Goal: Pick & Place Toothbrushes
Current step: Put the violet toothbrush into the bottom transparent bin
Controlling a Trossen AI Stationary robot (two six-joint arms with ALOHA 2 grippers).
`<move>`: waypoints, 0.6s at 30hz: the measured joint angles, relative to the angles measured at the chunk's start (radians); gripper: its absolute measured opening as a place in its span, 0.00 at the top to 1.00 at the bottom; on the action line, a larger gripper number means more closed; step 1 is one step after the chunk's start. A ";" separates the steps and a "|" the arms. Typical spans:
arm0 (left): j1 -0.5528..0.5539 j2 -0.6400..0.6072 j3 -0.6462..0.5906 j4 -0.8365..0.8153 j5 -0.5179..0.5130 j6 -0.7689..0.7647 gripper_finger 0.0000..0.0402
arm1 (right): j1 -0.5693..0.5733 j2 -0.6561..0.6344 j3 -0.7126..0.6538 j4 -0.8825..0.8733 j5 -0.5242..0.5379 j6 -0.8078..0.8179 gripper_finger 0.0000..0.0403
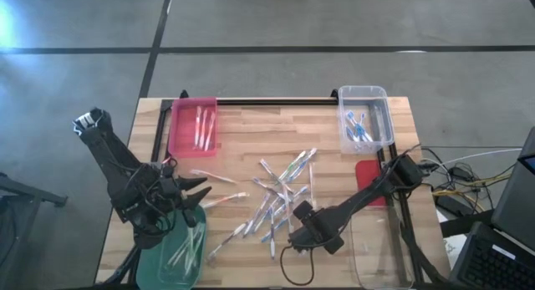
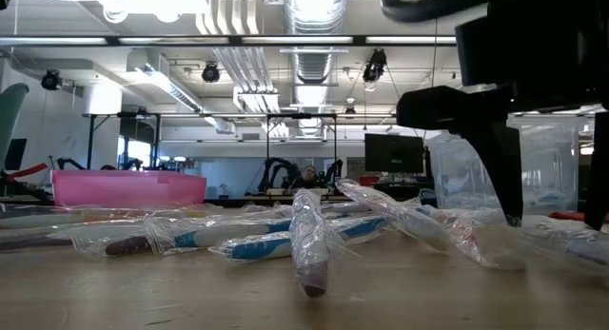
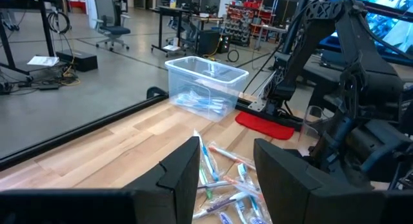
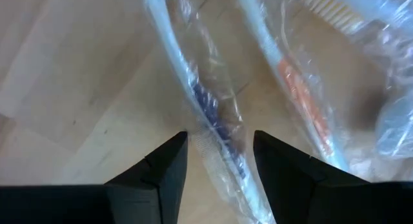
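Toothbrushes [image 1: 280,194] heaped mid-table; right fingers [image 4: 177,162] apart, straddling blue one [image 4: 216,130]; left apart.

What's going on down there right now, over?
Right tool low over the pile, fingers straddling a wrapped blue-accented toothbrush, not gripped. Left tool open, empty, above the green bin. Neighbouring wrapped brushes lie close beside the target.

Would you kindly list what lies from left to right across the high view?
Left gripper → pink bin → scattered toothbrushes → right gripper → clear bin
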 joint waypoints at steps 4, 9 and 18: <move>0.000 0.000 0.000 0.000 0.000 0.000 0.62 | 0.000 0.002 -0.003 0.013 0.000 -0.008 0.64; 0.000 0.000 0.000 0.000 0.000 0.000 0.62 | 0.001 0.010 -0.009 0.023 -0.002 -0.019 0.75; -0.001 0.000 0.000 0.000 0.000 0.000 0.62 | 0.001 0.009 -0.025 0.043 -0.046 -0.037 0.94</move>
